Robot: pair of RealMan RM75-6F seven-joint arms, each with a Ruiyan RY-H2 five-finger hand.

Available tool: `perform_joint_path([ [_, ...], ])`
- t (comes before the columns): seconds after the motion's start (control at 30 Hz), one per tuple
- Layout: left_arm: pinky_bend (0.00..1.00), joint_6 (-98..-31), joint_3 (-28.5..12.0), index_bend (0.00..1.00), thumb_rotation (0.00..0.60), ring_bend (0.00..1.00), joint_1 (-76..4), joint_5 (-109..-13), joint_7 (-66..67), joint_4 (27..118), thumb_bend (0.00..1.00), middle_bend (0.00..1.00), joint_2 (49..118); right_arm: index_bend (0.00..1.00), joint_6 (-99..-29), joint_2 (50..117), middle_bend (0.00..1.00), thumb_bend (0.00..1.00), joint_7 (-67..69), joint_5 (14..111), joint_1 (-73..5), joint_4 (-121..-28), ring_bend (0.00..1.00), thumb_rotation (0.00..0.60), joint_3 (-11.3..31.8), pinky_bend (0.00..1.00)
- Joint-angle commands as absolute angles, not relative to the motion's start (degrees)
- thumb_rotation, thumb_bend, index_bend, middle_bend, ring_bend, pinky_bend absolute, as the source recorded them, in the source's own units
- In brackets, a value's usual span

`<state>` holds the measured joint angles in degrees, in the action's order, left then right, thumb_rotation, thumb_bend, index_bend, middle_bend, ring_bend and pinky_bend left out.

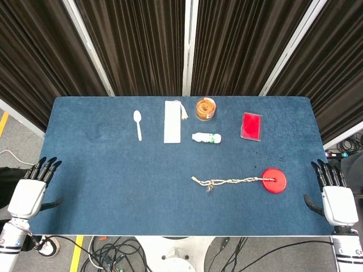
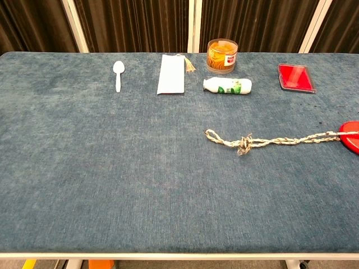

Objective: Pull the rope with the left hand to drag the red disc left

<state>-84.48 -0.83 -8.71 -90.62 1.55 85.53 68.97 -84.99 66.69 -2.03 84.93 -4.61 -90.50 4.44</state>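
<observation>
A red disc [image 1: 274, 180] lies flat on the blue table at the right, cut off by the frame edge in the chest view [image 2: 351, 134]. A beige braided rope [image 1: 229, 182] runs left from it, with a knot and a looped free end [image 2: 212, 135] near the table's middle. My left hand [image 1: 34, 186] rests off the table's left edge, fingers apart, holding nothing. Off the right edge, my right hand [image 1: 334, 194] also holds nothing, fingers spread. Both hands are far from the rope and appear only in the head view.
Along the back of the blue table [image 1: 113, 170] lie a white spoon [image 1: 138, 123], a white flat case [image 1: 172, 120], a round jar [image 1: 205, 108], a small white bottle on its side [image 1: 206, 137] and a red flat box [image 1: 251, 125].
</observation>
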Motion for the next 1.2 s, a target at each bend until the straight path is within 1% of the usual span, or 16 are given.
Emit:
perform_joint_path([
  [0.03, 0.16, -84.27, -0.89, 0.10, 0.600, 0.00, -8.91, -90.67, 1.68, 85.84, 0.03, 0.07, 68.56, 0.00, -84.90, 66.75, 0.04, 0.21, -2.19, 84.81, -4.62, -90.59, 0.00, 0.600, 4.47, 0.00],
  [0.27, 0.16, -82.98, -0.59, 0.10, 0.600, 0.00, -10.16, -92.02, 1.21, 87.12, 0.03, 0.07, 68.14, 0.00, -84.87, 66.35, 0.04, 0.21, -2.42, 84.34, -4.77, -90.98, 0.00, 0.600, 4.95, 0.00],
  [0.47, 0.16, -78.84, -0.99, 0.10, 0.600, 0.00, -14.70, -95.34, 1.62, 90.15, 0.03, 0.07, 68.48, 0.00, -85.55, 65.51, 0.04, 0.21, -2.59, 84.69, -4.51, -91.37, 0.00, 0.600, 4.99, 0.00],
  [0.57, 0.16, -75.15, -1.63, 0.10, 0.600, 0.00, -18.27, -96.81, 1.54, 92.32, 0.03, 0.07, 69.27, 0.00, -85.39, 65.35, 0.04, 0.21, -2.33, 84.24, -4.43, -91.05, 0.00, 0.600, 5.07, 0.00],
  [0.77, 0.16, -64.40, -3.90, 0.10, 0.600, 0.00, -27.67, -97.62, 0.36, 94.04, 0.03, 0.07, 73.79, 0.00, -85.47, 65.30, 0.04, 0.21, -2.01, 83.50, -4.23, -90.41, 0.00, 0.600, 5.35, 0.00],
  [1.0, 0.16, -51.82, -7.59, 0.10, 0.600, 0.00, -39.17, -95.53, 2.09, 90.68, 0.03, 0.07, 81.98, 0.00, -85.32, 65.41, 0.04, 0.21, -1.46, 83.11, -3.94, -89.67, 0.00, 0.600, 5.21, 0.00],
  [1.2, 0.16, -44.72, -9.08, 0.10, 0.600, 0.00, -45.97, -92.60, 2.82, 86.23, 0.03, 0.08, 87.90, 0.00, -84.86, 65.77, 0.04, 0.21, -0.64, 82.76, -3.92, -88.81, 0.00, 0.600, 5.17, 0.00],
])
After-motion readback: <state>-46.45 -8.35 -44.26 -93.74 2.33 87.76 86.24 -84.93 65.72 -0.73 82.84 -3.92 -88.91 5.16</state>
